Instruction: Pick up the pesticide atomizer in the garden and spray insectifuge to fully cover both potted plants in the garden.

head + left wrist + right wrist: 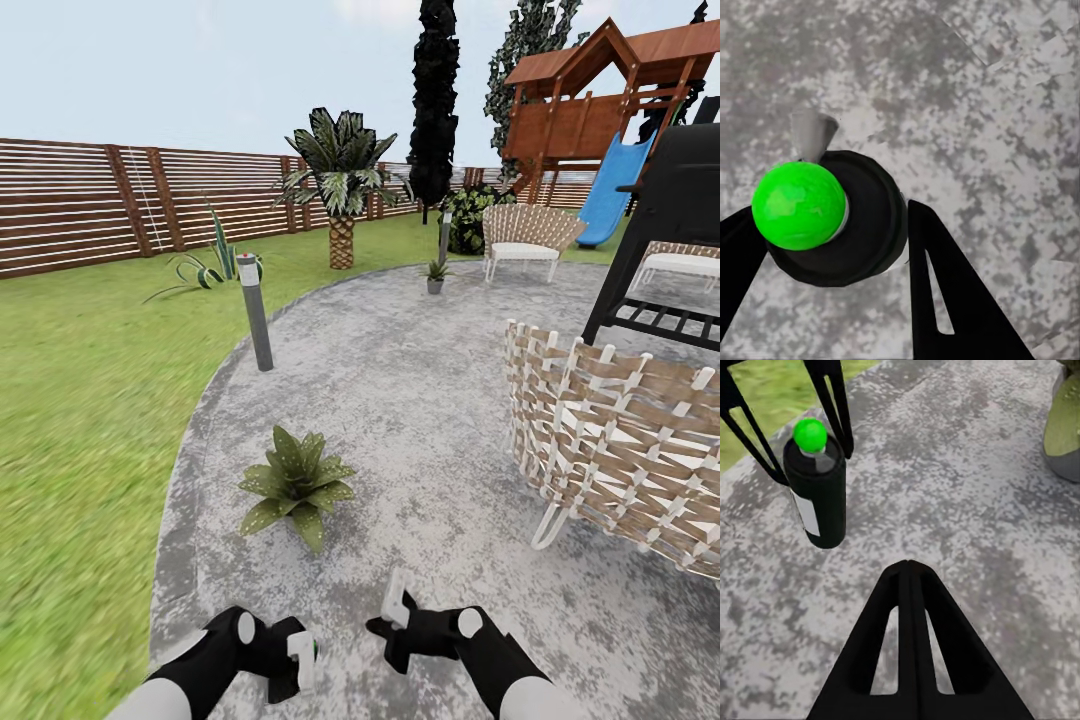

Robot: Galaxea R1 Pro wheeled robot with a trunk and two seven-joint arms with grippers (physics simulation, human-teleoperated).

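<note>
We hold the pesticide atomizer (816, 487) clamped upright in our left pincer (300, 655), near the closest potted plant (296, 482) on the patio (400, 380) for spraying, our right pincer (909, 585) pressed together, empty.

A round mottled grey patio (400, 400) is filling the middle of the garden, with green lawn (80, 400) bordering it from nine to eleven o'clock. A potted plant (296, 484) is sitting directly on the paving near the centre, toward seven o'clock. A second potted plant (435, 274) is standing at the far edge near twelve o'clock. A grey bollard lamp (255, 312) is rising at the patio's rim around ten o'clock. Woven chairs are resting at three o'clock (620, 450) and one o'clock (525, 238).
</note>
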